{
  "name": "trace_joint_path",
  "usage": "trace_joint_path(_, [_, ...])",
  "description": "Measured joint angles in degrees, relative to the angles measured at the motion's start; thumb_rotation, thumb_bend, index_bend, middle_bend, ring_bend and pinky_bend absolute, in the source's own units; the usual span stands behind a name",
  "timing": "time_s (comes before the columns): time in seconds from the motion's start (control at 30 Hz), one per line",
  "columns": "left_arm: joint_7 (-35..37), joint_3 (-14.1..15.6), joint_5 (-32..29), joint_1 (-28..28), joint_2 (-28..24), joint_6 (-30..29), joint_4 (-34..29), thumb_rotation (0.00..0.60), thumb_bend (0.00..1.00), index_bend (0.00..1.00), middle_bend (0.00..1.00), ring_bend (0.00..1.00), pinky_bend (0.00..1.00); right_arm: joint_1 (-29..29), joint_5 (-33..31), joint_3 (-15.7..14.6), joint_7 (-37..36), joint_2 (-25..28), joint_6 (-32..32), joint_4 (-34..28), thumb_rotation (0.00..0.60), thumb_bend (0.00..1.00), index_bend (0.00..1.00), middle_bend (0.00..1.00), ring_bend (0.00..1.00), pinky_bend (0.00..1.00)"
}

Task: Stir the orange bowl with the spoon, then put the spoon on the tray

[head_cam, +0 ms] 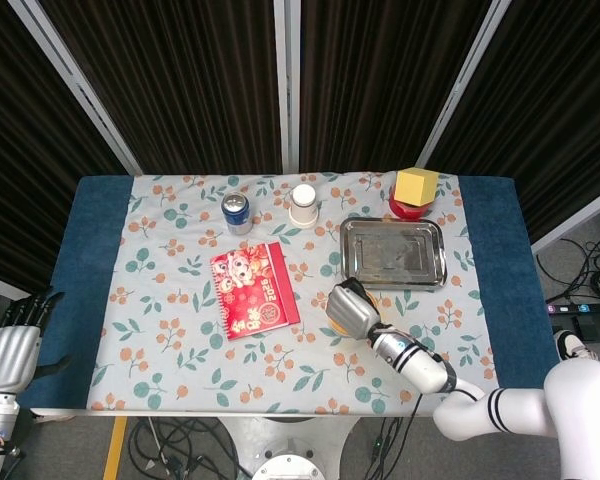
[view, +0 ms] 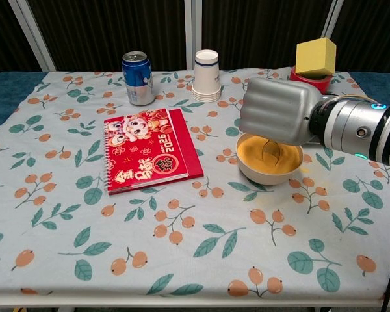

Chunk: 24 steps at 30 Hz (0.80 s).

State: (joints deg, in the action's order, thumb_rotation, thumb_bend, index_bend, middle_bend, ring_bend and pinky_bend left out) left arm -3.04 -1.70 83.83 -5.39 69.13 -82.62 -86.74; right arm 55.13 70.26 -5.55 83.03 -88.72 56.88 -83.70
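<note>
The right robot hand point(view: 276, 110) hangs directly over the round bowl point(view: 270, 157), its dark fingers curled down around the handle of a metal spoon point(view: 270, 149) whose lower end dips into the orange contents. In the head view this same robot hand point(head_cam: 351, 308) covers most of the bowl point(head_cam: 334, 324), just in front of the rectangular shiny steel tray point(head_cam: 392, 253). The left robot hand point(head_cam: 10, 345) sits off the counter's left edge, holding nothing, its dark fingers spread upward.

On the counter with its floral cloth point(view: 182, 260) lie a red spiral-bound calendar booklet point(view: 151, 149), a blue drink can point(view: 137, 78) and a stack of white paper cups point(view: 207, 75) behind it. A yellow foam cube point(view: 315, 56) rests on a red dish point(view: 312, 80) near the far right, beside the tray.
</note>
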Motion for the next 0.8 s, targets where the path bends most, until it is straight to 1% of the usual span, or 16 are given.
trace_joint_path(0.2, [0.00, 0.00, 0.00, 0.00, 0.00, 0.00, 0.00, 0.600, 0.09, 0.16, 0.16, 0.13, 0.14, 1.69, 2.36, 0.02, 3.99, 1.86, -0.99, 0.94, 0.600, 0.47, 0.74, 0.96, 0.96, 1.00])
trace_joint_path(0.33, [0.00, 0.00, 0.00, 0.00, 0.00, 0.00, 0.00, 0.600, 0.09, 0.16, 0.16, 0.13, 0.14, 2.53, 4.27, 0.17, 5.46, 4.26, -1.20, -1.42, 0.600, 0.47, 0.74, 0.96, 0.96, 1.00])
trace_joint_path(0.47, [0.00, 0.00, 0.00, 0.00, 0.00, 0.00, 0.00, 0.600, 0.09, 0.16, 0.16, 0.13, 0.14, 2.74, 5.18, 0.47, 6.13, 5.35, -1.24, -4.42, 0.600, 0.47, 0.74, 0.96, 0.96, 1.00])
trace_joint_path(0.63, [0.00, 0.00, 0.00, 0.00, 0.00, 0.00, 0.00, 0.600, 0.09, 0.16, 0.16, 0.13, 0.14, 2.74, 5.25, 0.44, 7.73, 4.14, -2.27, -4.66, 0.600, 0.47, 0.74, 0.97, 0.96, 1.00])
trace_joint_path(0.8, [0.00, 0.00, 0.00, 0.00, 0.00, 0.00, 0.00, 0.600, 0.09, 0.16, 0.16, 0.13, 0.14, 2.44, 5.12, 0.17, 9.39, 1.75, -2.99, -2.19, 0.600, 0.47, 0.74, 0.97, 0.96, 1.00])
